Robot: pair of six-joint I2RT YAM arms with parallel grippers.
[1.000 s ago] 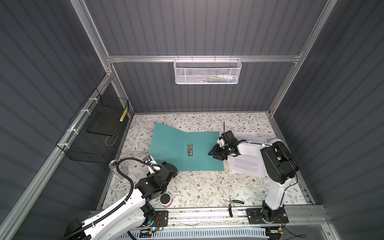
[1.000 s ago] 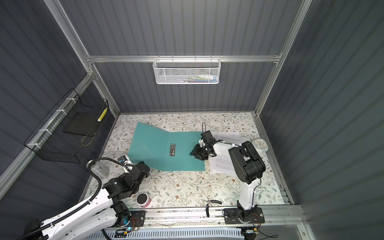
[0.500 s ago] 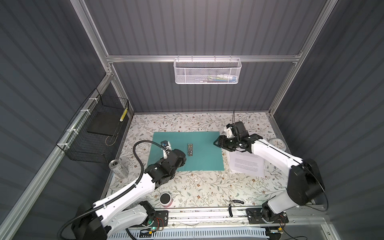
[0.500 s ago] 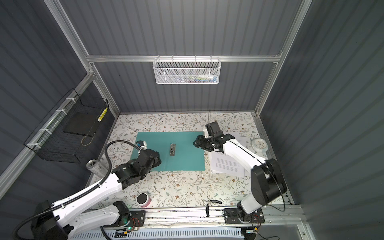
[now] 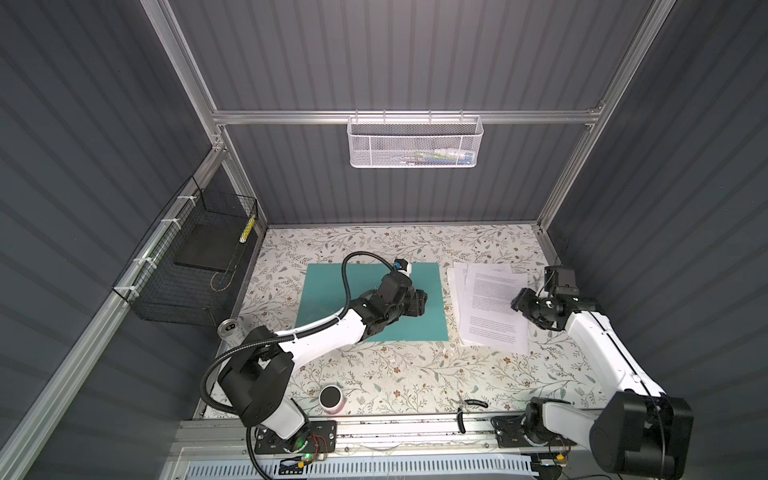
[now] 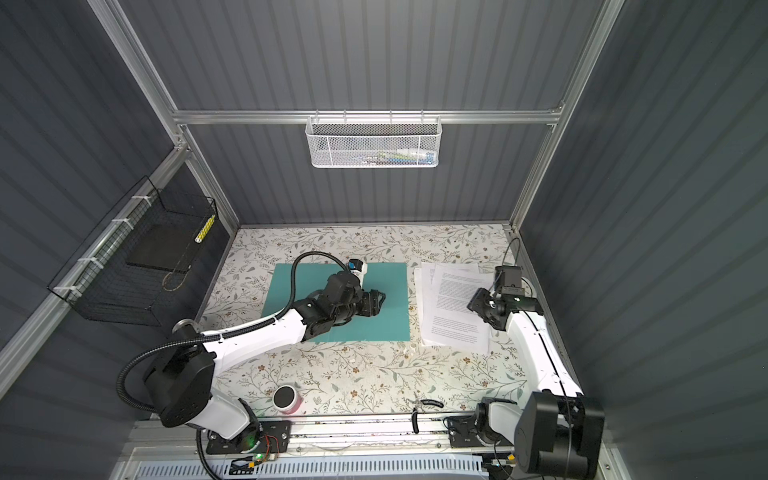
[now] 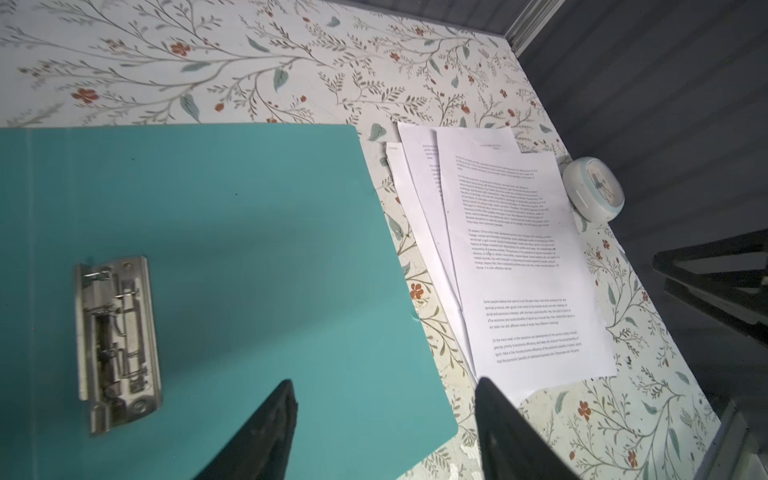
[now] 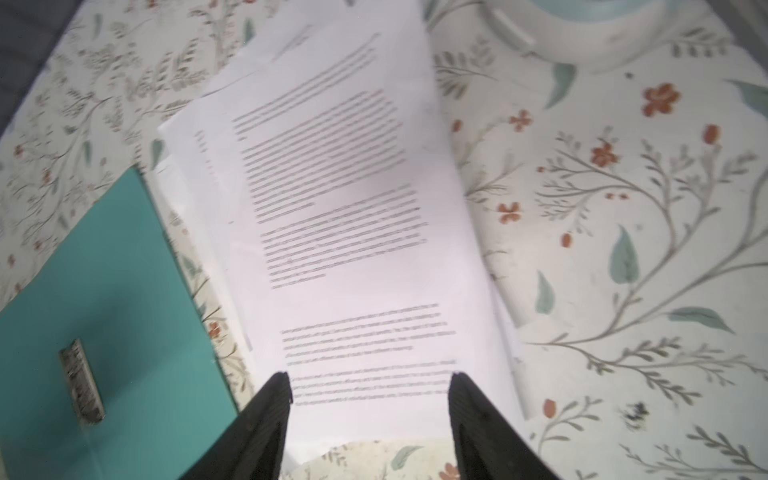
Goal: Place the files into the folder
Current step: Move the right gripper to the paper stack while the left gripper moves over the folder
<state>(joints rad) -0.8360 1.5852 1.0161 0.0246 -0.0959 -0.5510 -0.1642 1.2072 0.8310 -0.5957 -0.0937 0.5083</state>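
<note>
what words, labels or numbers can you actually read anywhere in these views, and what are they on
Nothing can be read with certainty.
the files: blocks of small black print, too small in the left wrist view, blurred in the right wrist view.
metal clip on the folder: no legible marking.
round white clock: face too small to read.
white mesh basket: its contents' labels are too small.

Bright even light; soft shadow across folder (image 7: 249, 228); right wrist view blurred.
</note>
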